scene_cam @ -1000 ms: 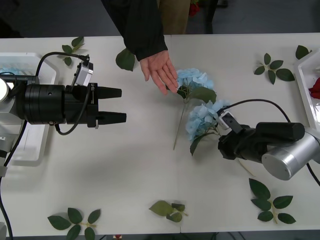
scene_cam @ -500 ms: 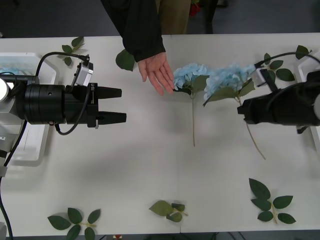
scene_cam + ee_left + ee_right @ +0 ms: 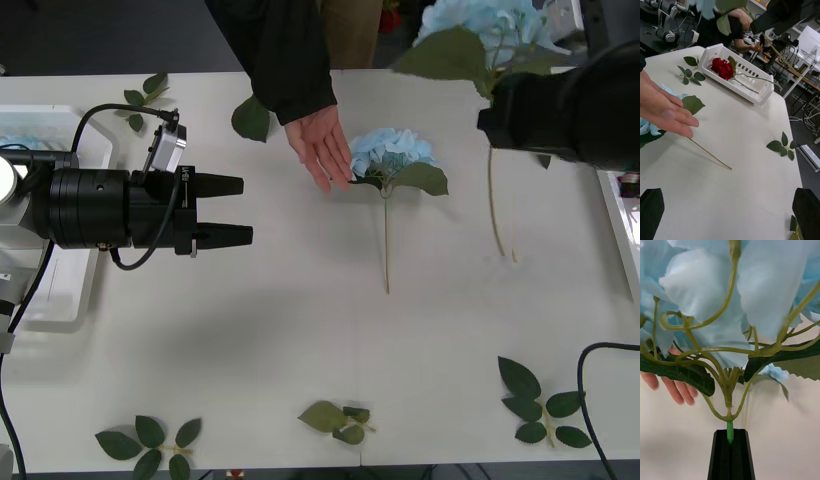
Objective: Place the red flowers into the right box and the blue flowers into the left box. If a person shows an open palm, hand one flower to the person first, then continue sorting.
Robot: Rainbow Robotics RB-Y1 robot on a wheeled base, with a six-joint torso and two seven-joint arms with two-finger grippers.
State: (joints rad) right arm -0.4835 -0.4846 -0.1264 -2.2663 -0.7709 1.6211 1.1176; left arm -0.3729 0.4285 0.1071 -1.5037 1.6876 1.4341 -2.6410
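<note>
The left gripper hovers over the table with fingers apart, the open palm touches a lying blue flower, and the right gripper, clamped on another blue flower's stem, holds it raised.

The left arm is a fat black cylinder with a silver-grey camera block mounted at about 1 o'clock on its wrist and a black cable looping over it. Its jaws are two black tapered prongs. The right arm is a bulky black housing. The person wears a dark long sleeve and tan trousers.
</note>
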